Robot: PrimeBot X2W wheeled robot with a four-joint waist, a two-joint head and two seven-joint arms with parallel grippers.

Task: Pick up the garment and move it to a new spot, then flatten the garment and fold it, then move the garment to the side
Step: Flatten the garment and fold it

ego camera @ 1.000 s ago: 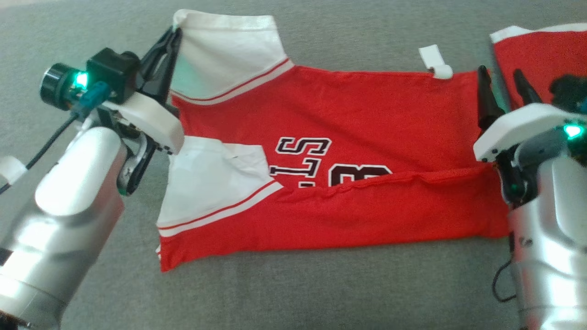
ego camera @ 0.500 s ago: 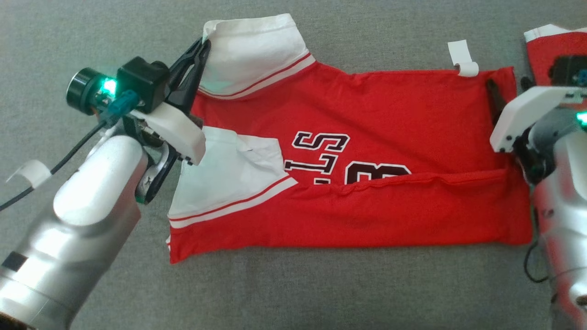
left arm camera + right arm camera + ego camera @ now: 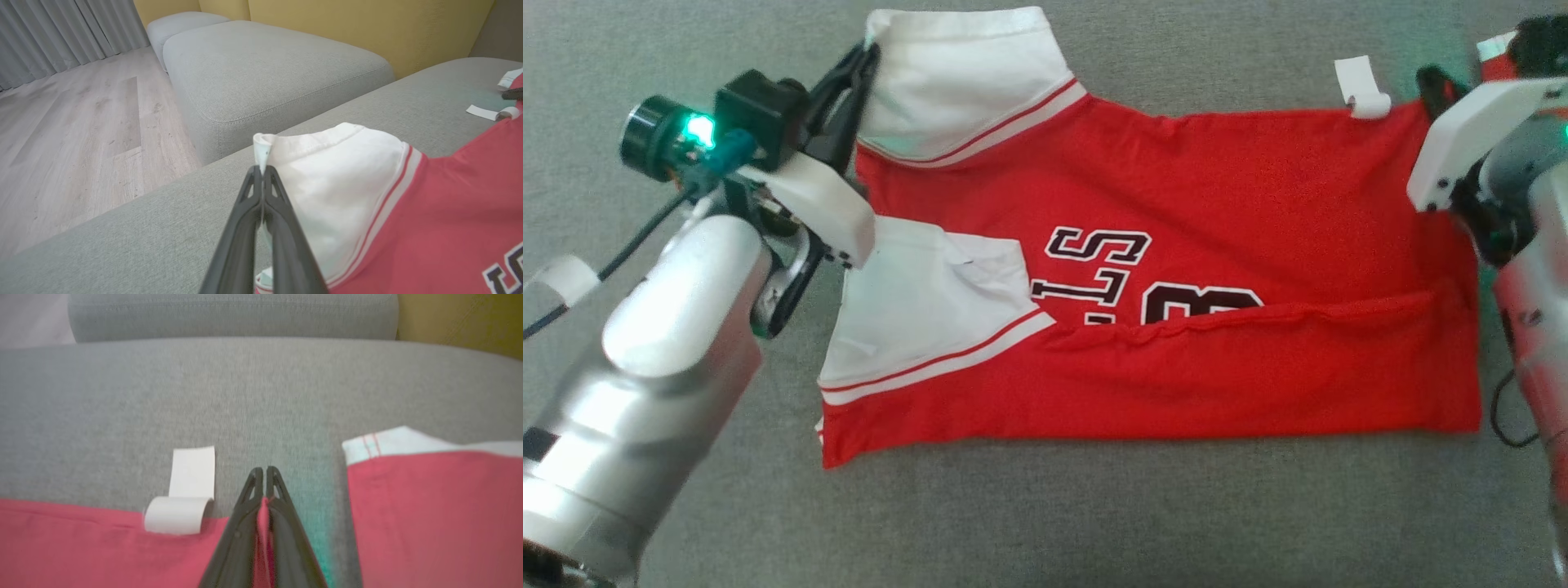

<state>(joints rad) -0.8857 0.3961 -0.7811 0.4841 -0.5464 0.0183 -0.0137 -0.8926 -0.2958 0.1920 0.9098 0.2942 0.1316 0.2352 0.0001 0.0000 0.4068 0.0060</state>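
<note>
On the left, the left gripper is pinched tight on the outer edge of the far white sleeve, near the back edge of the grey sofa seat. The shirt lies spread flat across the middle of the seat, sleeves to the left and hem to the right, so the moving and flattening look done. Its near long side is already turned up over the lower part of the lettering, which reads as a first fold. At the hem's far corner, just beside a curled strip of white paper, the right gripper is clamped on red cloth. With both far corners held, a second lengthwise fold toward the near edge seems next. Further folding and the move aside remain.
</note>
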